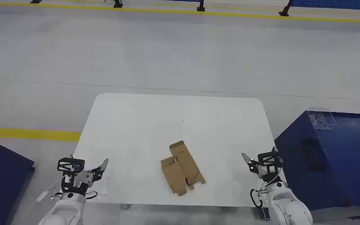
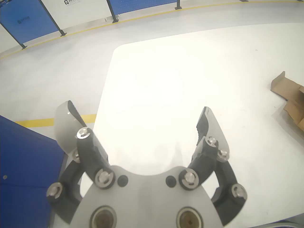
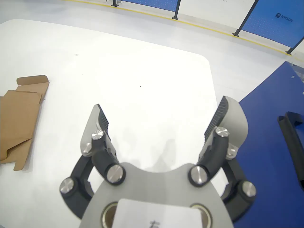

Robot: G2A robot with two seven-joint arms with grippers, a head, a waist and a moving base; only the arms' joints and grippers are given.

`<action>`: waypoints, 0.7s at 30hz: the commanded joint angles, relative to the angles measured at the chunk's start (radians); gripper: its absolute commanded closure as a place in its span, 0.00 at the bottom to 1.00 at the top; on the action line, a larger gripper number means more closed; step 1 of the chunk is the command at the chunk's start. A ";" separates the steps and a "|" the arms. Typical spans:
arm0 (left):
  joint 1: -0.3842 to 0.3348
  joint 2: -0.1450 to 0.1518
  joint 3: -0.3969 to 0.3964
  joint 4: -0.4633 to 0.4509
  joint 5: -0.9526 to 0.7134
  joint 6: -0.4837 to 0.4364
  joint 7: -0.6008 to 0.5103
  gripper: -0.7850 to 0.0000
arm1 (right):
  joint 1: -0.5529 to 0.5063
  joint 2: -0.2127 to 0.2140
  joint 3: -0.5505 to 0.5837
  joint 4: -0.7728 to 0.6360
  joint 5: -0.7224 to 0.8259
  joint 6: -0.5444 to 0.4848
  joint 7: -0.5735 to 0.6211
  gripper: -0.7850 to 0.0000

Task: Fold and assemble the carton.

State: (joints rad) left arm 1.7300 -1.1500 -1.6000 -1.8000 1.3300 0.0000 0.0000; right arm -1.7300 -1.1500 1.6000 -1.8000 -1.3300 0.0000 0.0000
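While the carton (image 1: 181,169) lies flat, left claw (image 2: 137,106) and right claw (image 3: 161,102) gape at opposite table (image 1: 140,118) edges.

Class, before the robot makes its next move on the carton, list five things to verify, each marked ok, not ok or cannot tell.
1. The carton lies unassembled, wholly on the white table: ok.
2. The left gripper has jaws open, empty: ok.
3. The right gripper has jaws open, empty: ok.
4. Both grippers apart from the carton, one each side: ok.
5. The carton's creases sound: cannot tell.
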 commanded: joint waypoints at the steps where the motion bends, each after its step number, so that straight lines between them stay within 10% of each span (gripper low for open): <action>1: 0.000 0.000 0.000 0.000 0.000 0.000 0.000 0.00 | 0.000 0.000 0.000 0.000 0.000 0.000 0.000 0.00; 12: 0.000 0.000 0.000 0.000 0.000 0.000 0.000 0.00 | 0.000 0.000 0.000 0.000 0.000 0.000 0.000 0.00; 21: 0.086 -0.009 0.033 -0.205 -0.596 -0.235 -0.328 0.00 | 0.000 0.000 0.000 0.000 0.000 0.000 0.000 0.00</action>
State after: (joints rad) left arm 1.8001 -1.1597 -1.5648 -1.9784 0.8731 -0.1955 -0.2638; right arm -1.7300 -1.1500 1.6000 -1.8000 -1.3300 0.0000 0.0000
